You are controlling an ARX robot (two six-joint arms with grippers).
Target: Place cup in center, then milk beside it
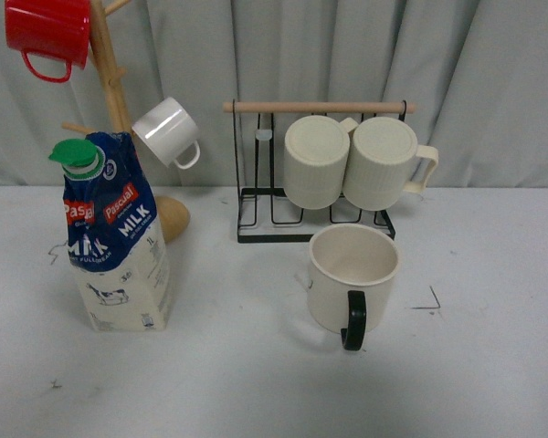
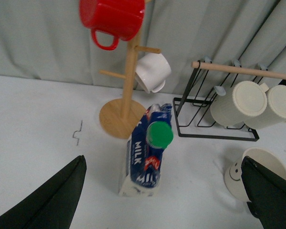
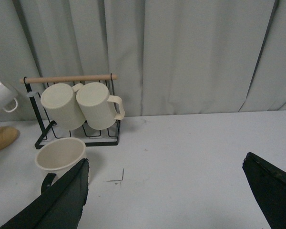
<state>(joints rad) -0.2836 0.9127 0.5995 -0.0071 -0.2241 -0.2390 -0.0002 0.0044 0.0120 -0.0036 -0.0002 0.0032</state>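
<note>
Upright, the milk carton (image 1: 117, 242), lettered "Pascual" and "MILK", stood left on the worktop (image 1: 256, 383). The cup (image 1: 352, 274) sat well apart to its right, just before the black rack (image 1: 256, 219). Left fingers (image 2: 55, 200) and right fingers (image 3: 57, 200) gaped wide, holding nothing.

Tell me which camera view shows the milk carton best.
The front view: the milk carton stands whole and side-on, with label, cow drawing and green cap visible. The left wrist view sees it from above, mostly cap and blue top. The right wrist view does not show it.
</note>
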